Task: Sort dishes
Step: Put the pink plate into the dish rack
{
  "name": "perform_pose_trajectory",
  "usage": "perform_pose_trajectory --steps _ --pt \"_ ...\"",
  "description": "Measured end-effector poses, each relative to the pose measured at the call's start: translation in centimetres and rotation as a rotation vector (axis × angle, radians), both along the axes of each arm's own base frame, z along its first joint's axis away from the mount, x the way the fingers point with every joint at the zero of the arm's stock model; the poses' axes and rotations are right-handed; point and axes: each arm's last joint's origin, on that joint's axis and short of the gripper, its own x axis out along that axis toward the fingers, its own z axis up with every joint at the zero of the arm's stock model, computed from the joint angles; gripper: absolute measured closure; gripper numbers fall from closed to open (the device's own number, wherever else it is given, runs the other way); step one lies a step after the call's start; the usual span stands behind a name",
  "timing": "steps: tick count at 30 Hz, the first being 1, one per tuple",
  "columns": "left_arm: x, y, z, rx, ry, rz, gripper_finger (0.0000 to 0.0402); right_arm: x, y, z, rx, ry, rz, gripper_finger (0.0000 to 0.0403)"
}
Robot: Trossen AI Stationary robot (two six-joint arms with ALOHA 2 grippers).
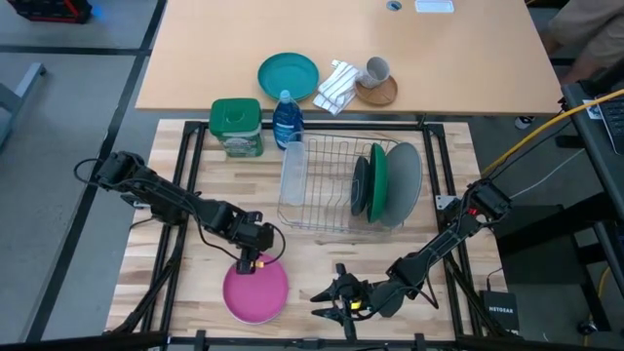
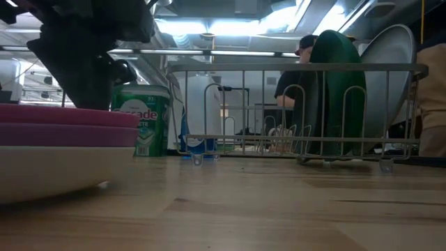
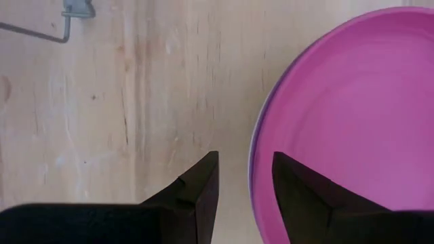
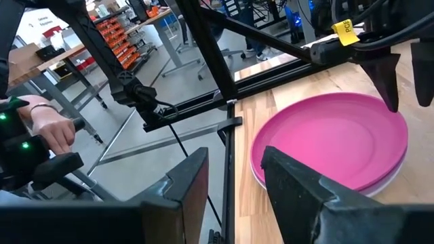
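Left gripper [image 1: 256, 263], fingers apart, straddles the magenta-pink plate's [image 1: 255, 292] rim — bare wood beside it; right gripper [image 1: 333, 300] rests open nearby, dish rack [image 1: 331, 185] beyond.

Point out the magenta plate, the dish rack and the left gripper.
magenta plate [image 1: 255, 292], high view, centre of its face.
dish rack [image 1: 322, 226], high view, front wire rim.
left gripper [image 3: 244, 179], left wrist view, between its open fingertips, straddling the plate's rim.

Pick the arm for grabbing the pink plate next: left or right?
Left. The left gripper is open right at the pink plate, its fingers straddling the rim in the wrist view. The right gripper waits beside the plate, clear of it.
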Motion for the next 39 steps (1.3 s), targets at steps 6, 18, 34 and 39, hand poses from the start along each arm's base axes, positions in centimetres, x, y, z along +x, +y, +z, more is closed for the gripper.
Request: perform_pose_trajectory --steps 6,18,34,39 --pt "-0.3 0.1 -1.6 -0.018 -0.035 0.008 0.0274 0.0 0.0 -0.1 -0.011 0.013 0.0 0.0256" --pt "-0.6 0.2 -2.2 0.014 -0.03 -0.06 0.0274 0.0 0.0 -0.2 -0.021 0.014 0.001 0.0256" --pt "-0.7 0.2 -2.0 0.019 -0.037 -0.074 0.0396 0.0 0.0 -0.1 -0.037 0.01 0.004 0.0256" --pt "-0.3 0.1 -1.3 0.016 -0.077 -0.094 0.0398 0.0 0.0 -0.1 -0.037 0.009 0.004 0.0256"
